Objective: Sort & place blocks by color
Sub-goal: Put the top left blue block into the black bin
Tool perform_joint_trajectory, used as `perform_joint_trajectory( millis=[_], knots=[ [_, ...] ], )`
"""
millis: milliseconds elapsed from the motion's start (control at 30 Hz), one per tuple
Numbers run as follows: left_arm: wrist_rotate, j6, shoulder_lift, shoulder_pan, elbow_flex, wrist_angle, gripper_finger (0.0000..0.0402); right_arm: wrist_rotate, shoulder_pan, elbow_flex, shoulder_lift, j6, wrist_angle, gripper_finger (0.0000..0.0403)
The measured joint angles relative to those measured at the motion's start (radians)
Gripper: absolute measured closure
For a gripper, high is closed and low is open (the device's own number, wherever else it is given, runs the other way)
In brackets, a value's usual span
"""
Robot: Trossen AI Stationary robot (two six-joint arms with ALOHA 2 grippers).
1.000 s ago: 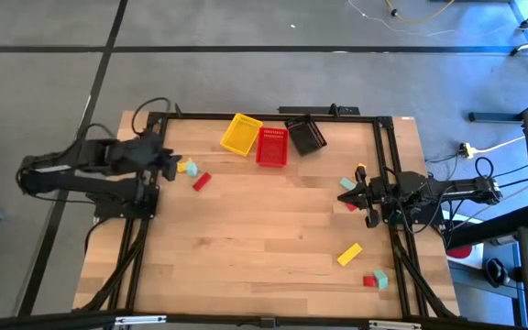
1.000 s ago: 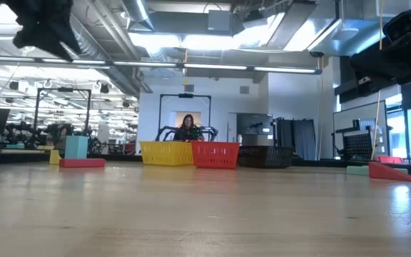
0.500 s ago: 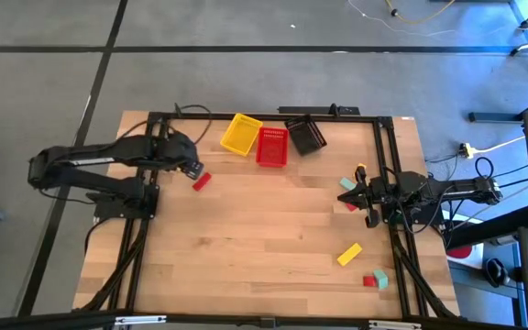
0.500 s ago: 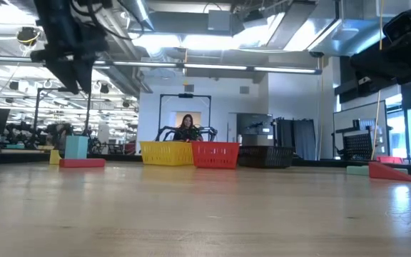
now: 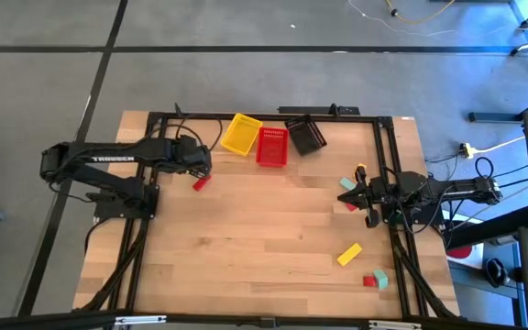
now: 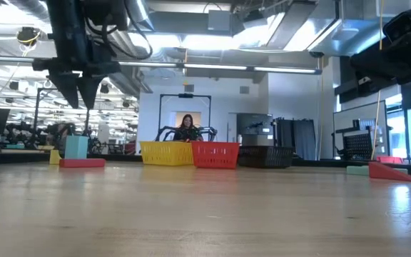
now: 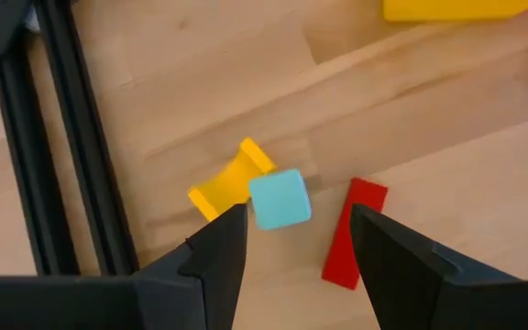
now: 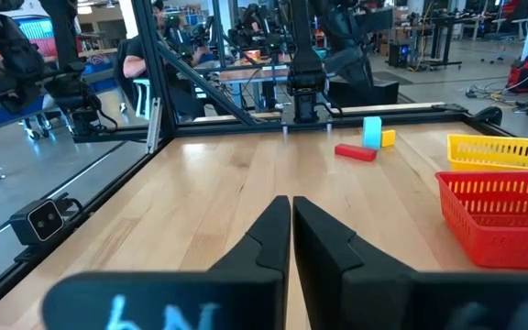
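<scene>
Three slatted plastic baskets stand at the table's far edge: the yellow basket [image 5: 241,134], the red basket [image 5: 271,147] touching it, and the black basket [image 5: 305,135]; no block shows inside any. The left gripper [image 7: 296,240], fingers spread, hangs above a teal cube [image 7: 279,199] touching a yellow block [image 7: 230,178], beside a flat red bar [image 7: 354,232]. Its arm reads "TROSSEN". The right gripper [image 8: 291,229], pinched closed and empty, waits at the table's right side.
</scene>
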Motion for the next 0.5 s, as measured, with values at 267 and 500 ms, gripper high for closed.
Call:
perform_joint_trajectory(
  millis=[267,500],
  knots=[
    [-0.020,-0.053,0.014,0.000,-0.001,-0.003,0.0211,0.000,0.000,0.000,0.000,0.001,0.000,0.0382],
    [-0.035,-0.089,-0.003,0.001,-0.027,-0.004,0.0173,0.000,0.000,0.000,0.000,0.000,0.000,0.0382]
  ],
)
